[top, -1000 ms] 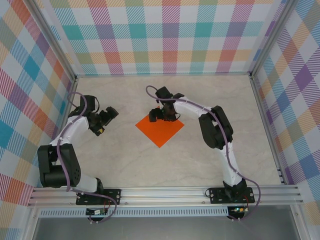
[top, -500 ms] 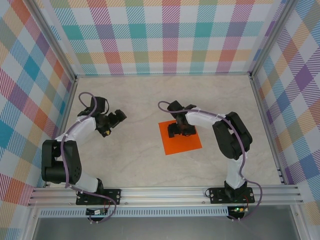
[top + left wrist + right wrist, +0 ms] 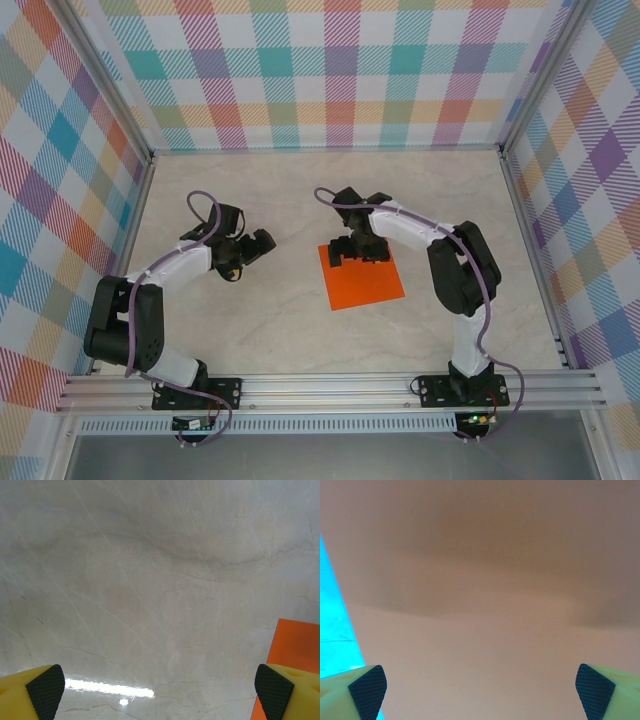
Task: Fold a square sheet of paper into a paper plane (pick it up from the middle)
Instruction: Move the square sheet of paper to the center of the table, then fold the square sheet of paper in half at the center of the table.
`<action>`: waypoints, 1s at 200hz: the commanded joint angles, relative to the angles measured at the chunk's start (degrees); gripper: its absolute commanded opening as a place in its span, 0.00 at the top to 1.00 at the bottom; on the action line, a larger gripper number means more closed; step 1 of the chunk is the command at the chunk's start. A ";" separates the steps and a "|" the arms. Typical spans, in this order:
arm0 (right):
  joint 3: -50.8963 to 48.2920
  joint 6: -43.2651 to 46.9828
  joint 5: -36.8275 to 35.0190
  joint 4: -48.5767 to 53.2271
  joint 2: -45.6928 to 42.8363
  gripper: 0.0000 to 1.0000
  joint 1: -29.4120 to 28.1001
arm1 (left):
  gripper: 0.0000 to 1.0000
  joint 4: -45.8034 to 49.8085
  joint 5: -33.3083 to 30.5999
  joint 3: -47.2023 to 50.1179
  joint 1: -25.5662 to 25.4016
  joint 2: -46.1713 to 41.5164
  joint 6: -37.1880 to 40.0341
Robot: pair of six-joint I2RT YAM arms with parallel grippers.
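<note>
1. While the square sheet of paper lies flat, orange face up, on the marble table, I see my right gripper over its far edge, jaws spread wide, holding nothing.
2. My left gripper sits off to the sheet's left, apart from it, jaws also wide and empty; the sheet's edge shows beside one pad.

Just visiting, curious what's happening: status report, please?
Left gripper open, left of orange sheet. Right gripper open, low over its far edge. Sheet flat, unfolded. Nothing in the way.
</note>
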State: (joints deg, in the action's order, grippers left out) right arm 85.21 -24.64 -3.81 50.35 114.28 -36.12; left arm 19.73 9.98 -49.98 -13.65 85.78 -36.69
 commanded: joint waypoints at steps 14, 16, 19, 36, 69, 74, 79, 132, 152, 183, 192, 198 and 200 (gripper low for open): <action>1.28 0.56 0.75 2.33 2.71 0.00 0.76 | 0.00 -0.96 -2.33 -0.80 -1.75 -0.90 0.81; 1.28 0.67 0.85 2.26 2.82 0.00 0.85 | 0.00 -0.93 -2.33 -0.82 -1.76 -0.84 0.82; 1.25 0.65 0.86 2.17 3.01 0.00 0.89 | 0.00 -0.92 -2.35 -0.92 -1.80 -0.71 0.83; 1.21 0.82 0.66 2.06 4.05 0.00 1.04 | 0.00 -0.91 -2.46 -1.20 -2.15 0.00 0.76; 0.48 0.67 -0.20 1.74 5.84 0.00 1.05 | 0.00 -1.27 -2.34 -1.28 -2.74 0.86 0.52; 0.21 0.69 -0.19 1.52 6.15 0.00 1.05 | 0.00 -1.38 -2.34 -1.31 -2.82 0.95 0.49; -0.15 0.66 0.02 1.27 6.49 0.00 1.11 | 0.00 -1.43 -2.40 -1.30 -2.87 1.01 0.45; -4.53 0.33 0.90 -2.32 10.68 0.05 1.57 | 0.00 -2.46 -2.33 -1.16 -3.31 1.85 -0.82; -5.45 -0.12 0.78 -3.21 11.48 0.07 1.66 | 0.00 -2.68 -2.18 -1.15 -3.40 2.20 -1.18; -5.58 -0.49 -1.02 -3.22 11.27 0.09 1.73 | 0.00 -2.68 -2.09 -1.42 -3.54 2.46 -1.27; -5.42 -0.47 -1.46 -3.09 11.14 0.11 1.75 | 0.00 -2.60 -2.16 -1.50 -3.49 2.55 -1.37; -5.23 -0.43 -1.72 -3.06 11.06 0.13 1.73 | 0.00 -2.62 -2.11 -1.57 -3.49 2.65 -1.30; -5.16 -0.41 -1.83 -3.02 11.08 0.13 1.75 | 0.00 -2.64 -2.14 -1.56 -3.49 2.64 -1.33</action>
State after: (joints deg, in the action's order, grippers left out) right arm 84.31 -24.84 -5.30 50.24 118.65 -34.92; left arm 17.58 8.01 -50.09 -16.12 87.70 -37.12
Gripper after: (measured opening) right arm 0.892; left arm 0.999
